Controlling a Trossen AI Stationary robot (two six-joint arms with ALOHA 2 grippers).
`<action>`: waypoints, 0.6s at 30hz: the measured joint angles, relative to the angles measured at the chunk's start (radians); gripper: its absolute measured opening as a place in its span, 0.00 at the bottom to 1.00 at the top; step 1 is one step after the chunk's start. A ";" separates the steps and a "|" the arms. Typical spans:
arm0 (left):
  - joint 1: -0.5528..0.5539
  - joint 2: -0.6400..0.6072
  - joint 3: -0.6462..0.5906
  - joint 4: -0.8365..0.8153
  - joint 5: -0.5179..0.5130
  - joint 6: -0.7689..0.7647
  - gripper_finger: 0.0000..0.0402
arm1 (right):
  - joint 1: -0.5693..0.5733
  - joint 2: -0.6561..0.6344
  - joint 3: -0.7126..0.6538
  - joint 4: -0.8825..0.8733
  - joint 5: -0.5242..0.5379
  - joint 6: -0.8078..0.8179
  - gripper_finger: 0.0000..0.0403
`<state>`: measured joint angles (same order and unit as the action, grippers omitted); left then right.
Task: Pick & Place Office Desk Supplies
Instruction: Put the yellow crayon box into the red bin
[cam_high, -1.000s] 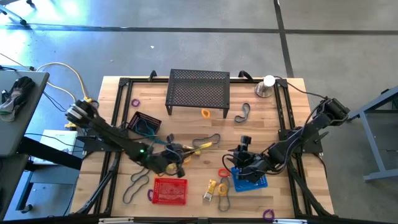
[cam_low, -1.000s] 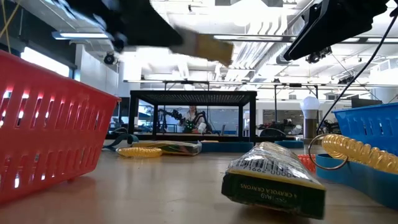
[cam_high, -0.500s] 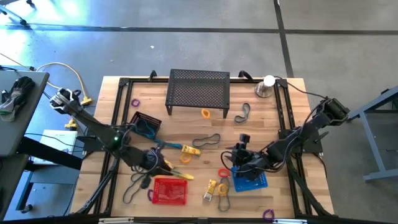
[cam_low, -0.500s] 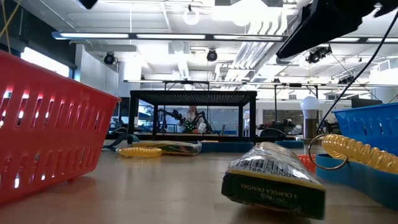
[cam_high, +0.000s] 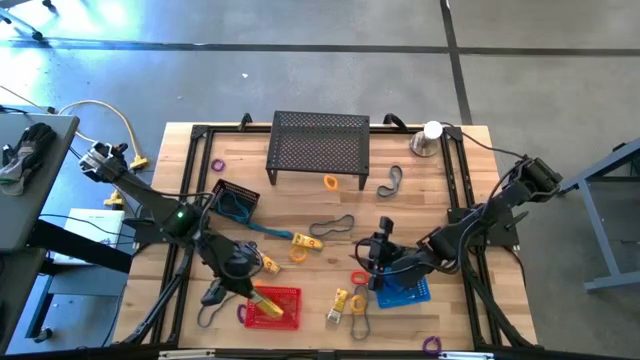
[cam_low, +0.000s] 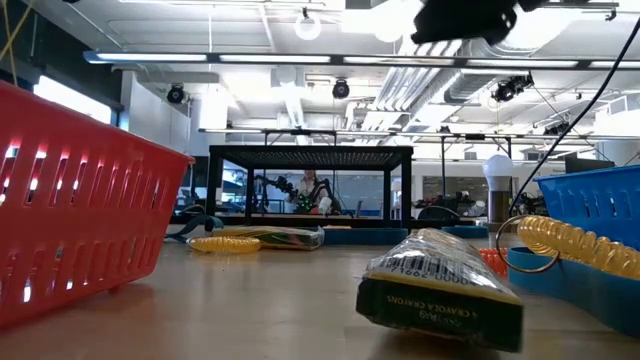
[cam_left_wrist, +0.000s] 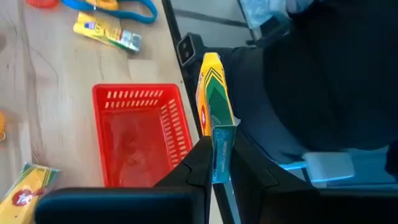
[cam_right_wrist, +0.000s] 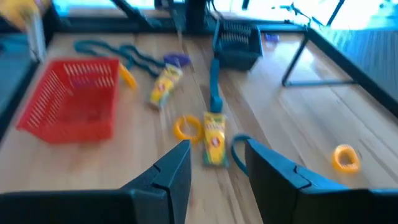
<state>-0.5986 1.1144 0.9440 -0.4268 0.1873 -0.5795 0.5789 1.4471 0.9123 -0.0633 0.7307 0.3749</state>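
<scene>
1. Over the red basket, near the table's front-left, the left gripper has its fingers pinched narrow on a yellow-green crayon box. Half a second ago it sat just behind the basket; a second ago it was farther back, near mid-table.
2. The right gripper now hangs over the table left of the blue basket, fingers parted with nothing between them. It has shifted left and away from the basket since earlier.
3. Low view: a crayon box lying on the table reads "CRAYOLA CRAYONS".
4. Loose supplies are unchanged: another crayon box, orange ring, grey band, purple ring.
</scene>
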 joint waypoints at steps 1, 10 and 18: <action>-0.013 0.009 0.000 -0.008 -0.002 -0.002 0.08 | -0.003 0.000 0.000 0.030 0.000 -0.016 0.35; -0.173 0.157 0.000 -0.013 -0.162 -0.005 0.09 | -0.019 0.000 0.000 0.130 0.002 -0.031 0.35; -0.267 0.260 0.000 -0.015 -0.447 -0.078 0.09 | -0.011 0.000 0.000 0.222 0.000 -0.028 0.35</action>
<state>-0.8660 1.3744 0.9440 -0.4416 -0.2593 -0.6579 0.5674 1.4471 0.9123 0.1589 0.7303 0.3469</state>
